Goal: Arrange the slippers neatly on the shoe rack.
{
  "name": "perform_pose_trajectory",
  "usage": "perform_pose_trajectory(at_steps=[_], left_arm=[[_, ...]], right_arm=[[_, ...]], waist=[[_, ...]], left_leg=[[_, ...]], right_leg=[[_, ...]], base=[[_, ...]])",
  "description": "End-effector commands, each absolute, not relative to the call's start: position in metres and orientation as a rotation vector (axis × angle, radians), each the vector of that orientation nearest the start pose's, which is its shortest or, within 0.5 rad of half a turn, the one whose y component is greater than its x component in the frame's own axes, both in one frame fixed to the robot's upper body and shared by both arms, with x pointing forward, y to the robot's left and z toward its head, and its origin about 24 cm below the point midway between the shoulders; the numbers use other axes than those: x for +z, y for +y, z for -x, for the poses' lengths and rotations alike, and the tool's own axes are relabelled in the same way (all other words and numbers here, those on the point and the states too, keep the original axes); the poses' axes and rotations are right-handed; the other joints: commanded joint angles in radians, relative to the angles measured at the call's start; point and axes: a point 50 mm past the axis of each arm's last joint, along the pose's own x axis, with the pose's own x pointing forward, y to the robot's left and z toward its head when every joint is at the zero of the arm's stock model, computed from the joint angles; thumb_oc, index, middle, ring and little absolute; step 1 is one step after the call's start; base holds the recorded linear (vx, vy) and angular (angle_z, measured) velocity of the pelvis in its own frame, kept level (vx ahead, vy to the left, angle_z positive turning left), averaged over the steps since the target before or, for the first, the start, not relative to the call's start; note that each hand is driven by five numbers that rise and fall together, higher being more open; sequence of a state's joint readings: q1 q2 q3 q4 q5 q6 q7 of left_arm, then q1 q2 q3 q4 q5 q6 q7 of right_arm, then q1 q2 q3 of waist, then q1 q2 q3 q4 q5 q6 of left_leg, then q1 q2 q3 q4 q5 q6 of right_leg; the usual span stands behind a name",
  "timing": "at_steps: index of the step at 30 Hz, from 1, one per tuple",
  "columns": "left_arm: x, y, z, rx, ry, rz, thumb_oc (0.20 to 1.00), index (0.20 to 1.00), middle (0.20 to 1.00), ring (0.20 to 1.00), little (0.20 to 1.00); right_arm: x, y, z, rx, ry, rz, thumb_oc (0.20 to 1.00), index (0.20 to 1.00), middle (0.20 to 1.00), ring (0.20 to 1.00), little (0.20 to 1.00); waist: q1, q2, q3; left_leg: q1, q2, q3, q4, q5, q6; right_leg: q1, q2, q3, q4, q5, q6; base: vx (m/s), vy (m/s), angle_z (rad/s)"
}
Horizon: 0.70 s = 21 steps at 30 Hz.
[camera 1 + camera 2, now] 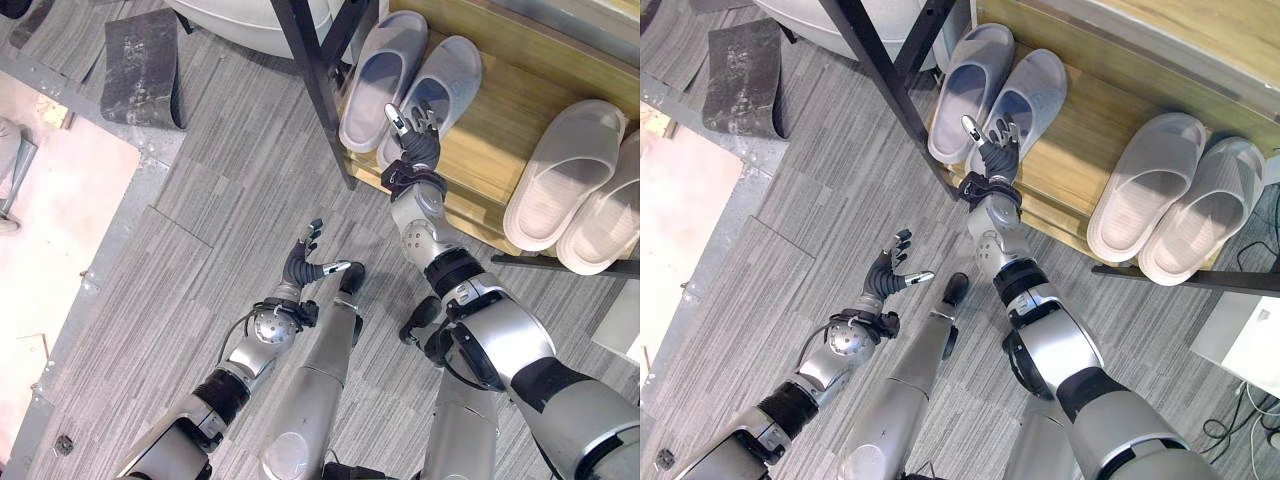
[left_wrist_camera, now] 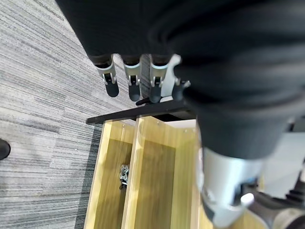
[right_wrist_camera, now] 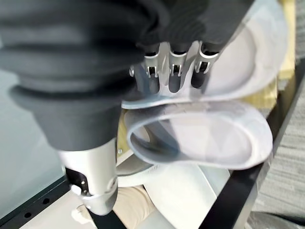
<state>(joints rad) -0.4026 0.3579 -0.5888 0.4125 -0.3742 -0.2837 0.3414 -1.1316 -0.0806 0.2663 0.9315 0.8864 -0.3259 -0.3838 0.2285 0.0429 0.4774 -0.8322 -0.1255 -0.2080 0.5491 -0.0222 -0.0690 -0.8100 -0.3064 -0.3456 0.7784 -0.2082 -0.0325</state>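
Two pairs of slippers sit on the wooden shoe rack [image 1: 500, 130]. The blue-grey pair [image 1: 410, 85] lies side by side next to the black rack post [image 1: 315, 90]. The pale pair [image 1: 580, 185] lies further along the same shelf, well apart from the first pair.

The right hand [image 1: 415, 130] reaches over the rack's front edge, at the heel end of the blue-grey pair (the slipper nearer the pale pair). Its fingers [image 3: 174, 71] are straight and loose, with their tips at that slipper's rim, and they grasp nothing.

The left hand [image 1: 303, 265] hangs above the grey floor [image 1: 200, 200], away from the rack. Its fingers are spread out and relaxed, and it holds nothing.
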Motion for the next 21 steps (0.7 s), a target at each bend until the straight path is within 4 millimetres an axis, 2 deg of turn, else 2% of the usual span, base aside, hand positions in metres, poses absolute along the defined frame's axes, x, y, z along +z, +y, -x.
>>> perform_pose_trajectory(at_steps=[1, 9, 10, 15, 17, 21], left_arm=[[0.062, 0.104, -0.305, -0.205, -0.161, -0.07, 1.0, 1.0, 1.0, 1.0, 1.0], [0.047, 0.113, -0.299, -0.175, -0.107, -0.074, 1.0, 1.0, 1.0, 1.0, 1.0], [0.041, 0.118, -0.296, -0.167, -0.082, -0.08, 1.0, 1.0, 1.0, 1.0, 1.0], [0.028, 0.123, -0.29, -0.151, -0.034, -0.086, 1.0, 1.0, 1.0, 1.0, 1.0], [0.022, 0.124, -0.287, -0.148, -0.012, -0.092, 1.0, 1.0, 1.0, 1.0, 1.0], [0.009, 0.133, -0.28, -0.125, 0.044, -0.102, 1.0, 1.0, 1.0, 1.0, 1.0]], right_arm=[[0.254, -0.037, -0.399, 0.134, -0.351, -0.576, 1.0, 1.0, 1.0, 1.0, 1.0], [0.27, -0.052, -0.394, 0.095, -0.489, -0.353, 1.0, 1.0, 1.0, 1.0, 1.0], [0.268, -0.056, -0.393, 0.08, -0.514, -0.269, 1.0, 1.0, 1.0, 1.0, 1.0], [0.266, -0.061, -0.388, 0.06, -0.567, -0.137, 1.0, 1.0, 1.0, 1.0, 1.0], [0.261, -0.063, -0.385, 0.059, -0.587, -0.084, 1.0, 1.0, 1.0, 1.0, 1.0], [0.233, -0.058, -0.37, 0.142, -0.576, -0.061, 1.0, 1.0, 1.0, 1.0, 1.0]], waist=[[0.031, 0.022, 0.016], [0.011, 0.005, 0.013], [0.005, -0.001, 0.007], [-0.011, -0.008, -0.002], [-0.019, -0.01, -0.009], [-0.036, -0.018, -0.036]], left_leg=[[0.031, -0.042, 0.037, 0.037, -0.101, 0.066], [0.058, -0.031, 0.039, 0.02, -0.096, 0.065], [0.074, -0.026, 0.04, 0.008, -0.095, 0.064], [0.115, -0.016, 0.043, -0.027, -0.088, 0.061], [0.143, -0.011, 0.043, -0.055, -0.079, 0.057], [0.229, 0.006, 0.043, -0.152, -0.046, 0.046]], right_leg=[[0.098, -0.01, -0.002, -0.081, -0.045, 0.106], [0.131, 0.001, -0.005, -0.106, -0.035, 0.106], [0.147, 0.004, -0.008, -0.121, -0.029, 0.108], [0.189, 0.015, -0.011, -0.159, -0.013, 0.114], [0.215, 0.018, -0.016, -0.186, -0.002, 0.117], [0.306, 0.037, -0.034, -0.286, 0.031, 0.124]], base=[[0.0, 0.003, 0.05], [0.0, 0.003, 0.01], [0.0, 0.0, 0.0], [0.01, 0.003, -0.03], [0.03, -0.003, -0.01], [0.06, -0.026, -0.07]])
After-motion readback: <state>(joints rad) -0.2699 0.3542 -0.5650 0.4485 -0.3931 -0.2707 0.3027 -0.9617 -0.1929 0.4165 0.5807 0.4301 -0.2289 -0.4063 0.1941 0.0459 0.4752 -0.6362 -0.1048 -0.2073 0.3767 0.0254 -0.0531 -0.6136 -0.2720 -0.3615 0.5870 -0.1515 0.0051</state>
